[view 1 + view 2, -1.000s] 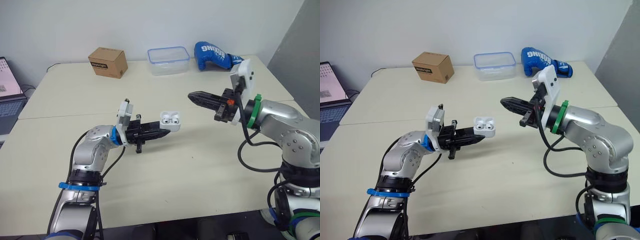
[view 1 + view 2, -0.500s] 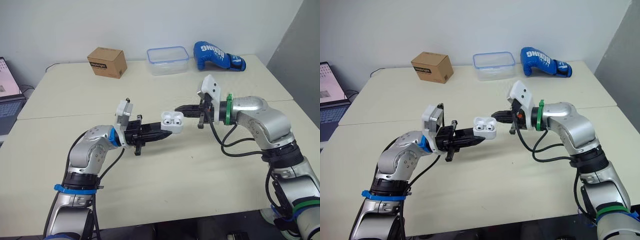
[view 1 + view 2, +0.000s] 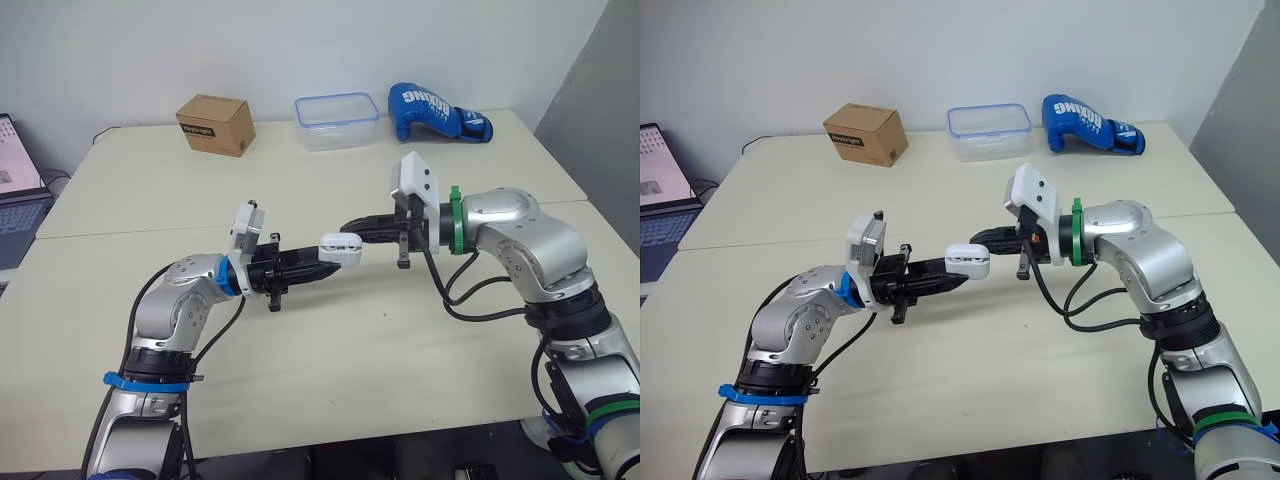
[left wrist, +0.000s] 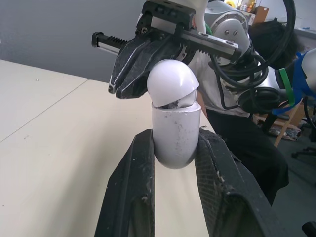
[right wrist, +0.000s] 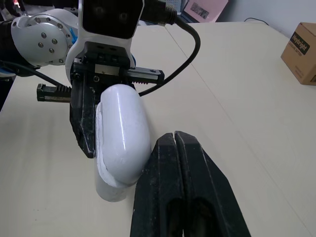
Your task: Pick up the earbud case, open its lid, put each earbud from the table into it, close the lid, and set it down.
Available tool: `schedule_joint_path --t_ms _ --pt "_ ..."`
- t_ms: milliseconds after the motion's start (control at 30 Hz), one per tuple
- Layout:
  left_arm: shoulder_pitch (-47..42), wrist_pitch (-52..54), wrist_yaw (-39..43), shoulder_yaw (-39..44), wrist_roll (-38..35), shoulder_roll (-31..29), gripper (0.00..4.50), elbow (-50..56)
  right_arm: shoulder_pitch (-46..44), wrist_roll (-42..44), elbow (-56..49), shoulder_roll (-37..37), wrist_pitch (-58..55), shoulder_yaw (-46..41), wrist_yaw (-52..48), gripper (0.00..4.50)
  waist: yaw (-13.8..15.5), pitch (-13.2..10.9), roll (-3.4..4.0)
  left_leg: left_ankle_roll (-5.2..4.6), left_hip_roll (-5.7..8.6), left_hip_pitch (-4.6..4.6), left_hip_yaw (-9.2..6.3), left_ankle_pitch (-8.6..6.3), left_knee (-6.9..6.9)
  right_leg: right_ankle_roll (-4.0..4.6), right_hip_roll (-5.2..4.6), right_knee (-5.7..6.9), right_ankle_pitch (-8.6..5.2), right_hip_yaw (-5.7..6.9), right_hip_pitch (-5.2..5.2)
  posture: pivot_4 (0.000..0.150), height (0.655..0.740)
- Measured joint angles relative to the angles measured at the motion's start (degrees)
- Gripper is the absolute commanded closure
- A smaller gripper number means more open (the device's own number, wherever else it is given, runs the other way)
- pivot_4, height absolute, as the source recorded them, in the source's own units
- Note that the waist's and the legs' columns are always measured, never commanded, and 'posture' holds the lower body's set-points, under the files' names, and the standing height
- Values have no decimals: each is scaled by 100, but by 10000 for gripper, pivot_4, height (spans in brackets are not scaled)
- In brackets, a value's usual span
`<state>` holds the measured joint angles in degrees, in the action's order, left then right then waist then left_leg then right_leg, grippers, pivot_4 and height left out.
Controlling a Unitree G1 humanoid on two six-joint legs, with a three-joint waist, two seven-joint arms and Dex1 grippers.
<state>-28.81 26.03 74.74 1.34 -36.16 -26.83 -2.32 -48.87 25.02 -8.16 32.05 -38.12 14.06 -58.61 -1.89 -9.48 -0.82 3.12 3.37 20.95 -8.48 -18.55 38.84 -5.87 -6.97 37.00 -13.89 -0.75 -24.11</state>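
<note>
Low in the centre of the frame, above the tabletop, the left hand is clamped on the lower body of the earbud case. The lid is seen nearly down, with a thin gap left beneath it. The right hand, its fingers pressed together, is laid against the lid from the upper right. The case is judged light, rigid and glossy, so apt to slip; it is best gripped low on its flat sides, with the hinge left free. A second ago the lid was raised with both earbuds showing, and the right hand was held well apart. A cardboard box, a plastic container and a boxing glove are seen at the top.
</note>
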Motion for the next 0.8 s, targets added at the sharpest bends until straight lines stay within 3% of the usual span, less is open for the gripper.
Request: schedule_joint_path --t_ms 800 --pt "-85 160 -256 20 24 -30 36937 -237 389 -96 -821 247 76 71 -147 44627 3 0 0 0 0 0 -1 0 0 0 0 0 0 0 1 1500 7307"
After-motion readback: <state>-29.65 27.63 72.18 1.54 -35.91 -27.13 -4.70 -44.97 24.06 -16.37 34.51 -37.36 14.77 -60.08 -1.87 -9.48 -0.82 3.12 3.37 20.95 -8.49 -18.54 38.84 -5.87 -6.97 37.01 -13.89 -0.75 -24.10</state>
